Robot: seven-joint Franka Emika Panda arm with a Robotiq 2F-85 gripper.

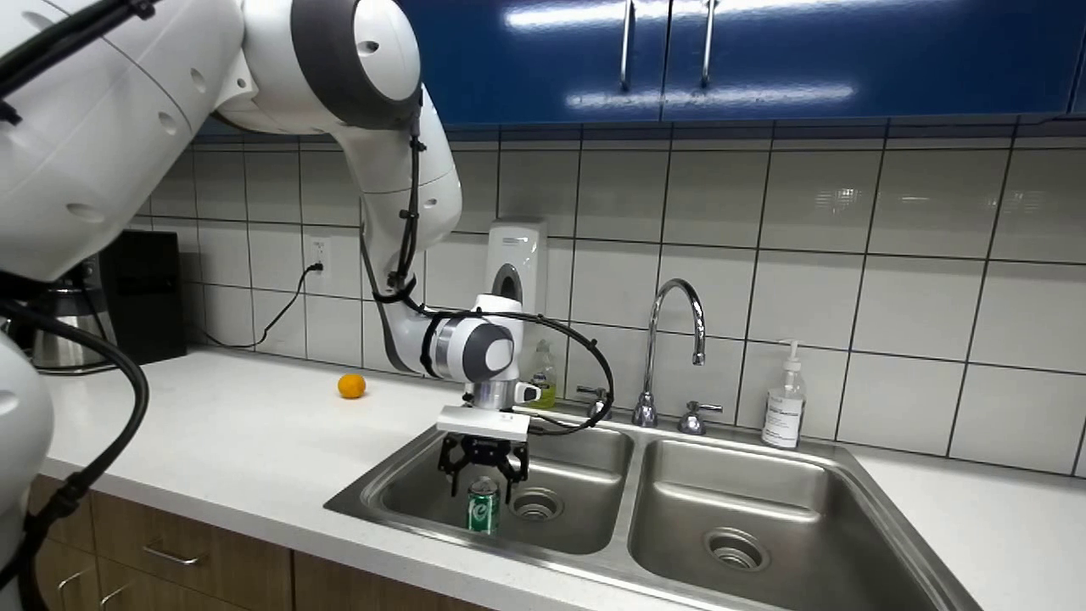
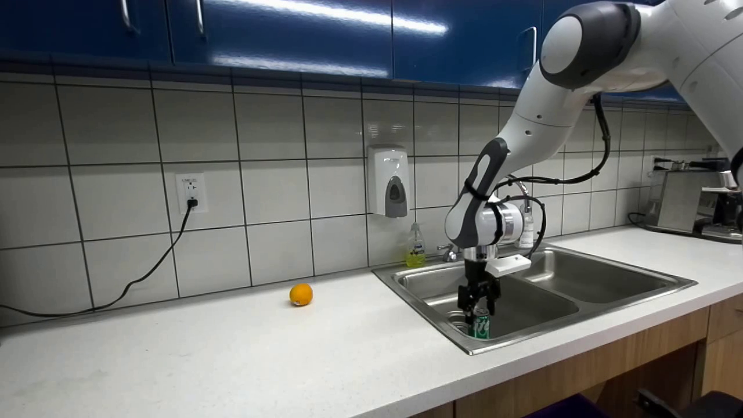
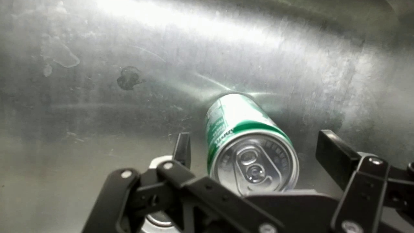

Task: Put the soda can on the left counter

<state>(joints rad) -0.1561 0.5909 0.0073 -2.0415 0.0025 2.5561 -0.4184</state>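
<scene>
The green soda can [image 1: 484,512] stands upright in the nearer-to-the-counter basin of the steel double sink. It also shows in an exterior view [image 2: 481,326] and in the wrist view [image 3: 239,113], its silvery top facing the camera. My gripper [image 1: 482,485] is open and points down over the can. In the wrist view the fingers [image 3: 255,145] stand on either side of the can's top, with a gap on both sides. The can's lower front edge is partly hidden by the gripper body there. The left counter [image 1: 254,441] is the long white-grey top beside the sink [image 2: 261,360].
The sink's raised rim [image 1: 365,509] and divider [image 1: 629,501] surround the can. An orange [image 2: 300,294] lies on the left counter near the wall. A faucet [image 1: 652,356], a yellow soap bottle [image 2: 415,247] and a pump bottle [image 1: 784,403] stand behind the sink.
</scene>
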